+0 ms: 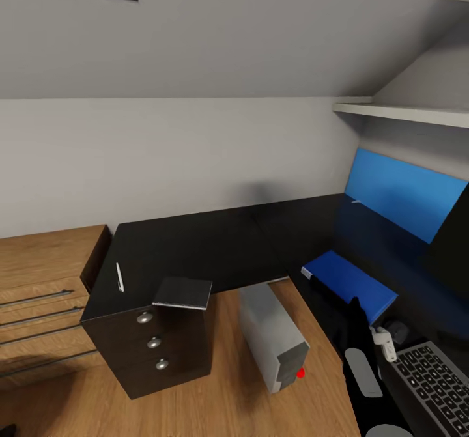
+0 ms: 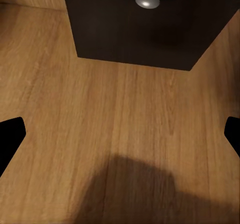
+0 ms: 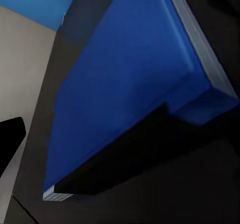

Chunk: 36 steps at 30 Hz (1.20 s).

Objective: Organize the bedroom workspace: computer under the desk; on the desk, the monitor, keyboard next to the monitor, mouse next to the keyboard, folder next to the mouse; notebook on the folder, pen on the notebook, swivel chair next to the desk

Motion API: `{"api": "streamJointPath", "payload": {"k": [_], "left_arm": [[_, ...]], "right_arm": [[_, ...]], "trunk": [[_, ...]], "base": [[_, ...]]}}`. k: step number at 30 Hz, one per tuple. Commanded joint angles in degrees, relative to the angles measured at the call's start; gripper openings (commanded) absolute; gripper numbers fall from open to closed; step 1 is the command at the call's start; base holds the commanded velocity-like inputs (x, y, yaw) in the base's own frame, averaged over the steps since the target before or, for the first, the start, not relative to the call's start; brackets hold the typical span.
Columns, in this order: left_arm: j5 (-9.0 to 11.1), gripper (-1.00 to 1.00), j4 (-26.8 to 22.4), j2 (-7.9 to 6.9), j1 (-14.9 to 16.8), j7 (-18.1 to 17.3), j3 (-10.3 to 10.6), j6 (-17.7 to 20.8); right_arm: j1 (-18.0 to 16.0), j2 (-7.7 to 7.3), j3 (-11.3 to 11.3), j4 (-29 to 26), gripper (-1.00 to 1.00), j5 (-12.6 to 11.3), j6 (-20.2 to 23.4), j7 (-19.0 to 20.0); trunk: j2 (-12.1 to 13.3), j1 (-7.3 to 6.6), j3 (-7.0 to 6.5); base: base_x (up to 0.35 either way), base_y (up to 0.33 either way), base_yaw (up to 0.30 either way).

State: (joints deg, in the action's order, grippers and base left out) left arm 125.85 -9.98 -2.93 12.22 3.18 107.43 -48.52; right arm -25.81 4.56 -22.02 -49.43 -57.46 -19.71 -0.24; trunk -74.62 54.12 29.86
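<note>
The desk [image 1: 228,241] has a glossy black top and a blue back panel. On its right wing lies the blue folder [image 1: 348,284], seen close up as folder [image 3: 125,93] in the right wrist view. My right gripper [image 1: 354,308] hovers just over its near edge, open, with one fingertip [image 3: 10,139] showing. The dark grey notebook [image 1: 184,292] overhangs the desk's front corner, and the pen [image 1: 120,277] lies to its left. The computer [image 1: 273,336] stands on the floor by the desk. The keyboard [image 1: 433,385], a small dark mouse [image 1: 398,330] and the monitor's edge [image 1: 453,245] sit at the right. My left gripper [image 2: 120,139] is open above the floor. The swivel chair is out of view.
A light-wood dresser [image 1: 45,287] with bar handles stands left of the desk. The dark drawers [image 1: 153,342] with round silver knobs [image 2: 147,1] stand under the notebook. A white shelf [image 1: 404,112] juts out above the blue panel. Light wood floor [image 2: 120,108] lies below my left gripper.
</note>
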Motion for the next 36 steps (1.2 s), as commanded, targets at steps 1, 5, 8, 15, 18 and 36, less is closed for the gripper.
{"api": "streamJointPath", "payload": {"k": [1, 5, 8, 15, 18, 36], "left_arm": [[0.3, 1.00, -0.2, -0.06, 0.1, 0.3, 0.5, -0.3], [0.3, 1.00, -0.2, -0.06, 0.1, 0.4, 0.5, -0.3], [0.3, 1.00, -0.2, -0.06, 0.1, 0.4, 0.5, -0.3], [0.3, 1.00, -0.2, -0.06, 0.1, 0.4, 0.5, -0.3], [0.3, 1.00, -0.2, -0.03, 0.1, 0.4, 0.5, -0.3], [0.3, 1.00, -0.2, -0.06, 0.1, 0.5, 0.4, -0.3]], "right_arm": [[0.0, 0.03, 0.0, -0.1, 1.00, -0.4, -0.1, 0.0], [0.0, 0.08, 0.0, -0.1, 1.00, -0.4, -0.1, 0.0], [0.0, 0.09, 0.0, -0.1, 1.00, -0.4, -0.1, 0.0], [0.0, 0.09, 0.1, -0.1, 1.00, -0.4, -0.1, 0.0], [0.0, 0.09, 0.1, -0.1, 1.00, -0.4, -0.1, 0.0], [0.0, 0.09, 0.2, -1.3, 1.00, -0.4, 0.1, 0.3]], "trunk": [[0.0, -0.01, 0.06], [0.0, -0.01, 0.06], [0.0, -0.01, 0.06], [0.0, -0.01, 0.06], [0.0, -0.01, 0.06], [7.2, -3.96, -3.17]], "base": [[-0.043, 0.000, 0.000], [-0.019, 0.000, 0.000], [-0.006, 0.000, 0.000], [-0.001, 0.000, 0.000], [0.000, 0.000, 0.000], [0.000, 0.000, 0.000]]}}
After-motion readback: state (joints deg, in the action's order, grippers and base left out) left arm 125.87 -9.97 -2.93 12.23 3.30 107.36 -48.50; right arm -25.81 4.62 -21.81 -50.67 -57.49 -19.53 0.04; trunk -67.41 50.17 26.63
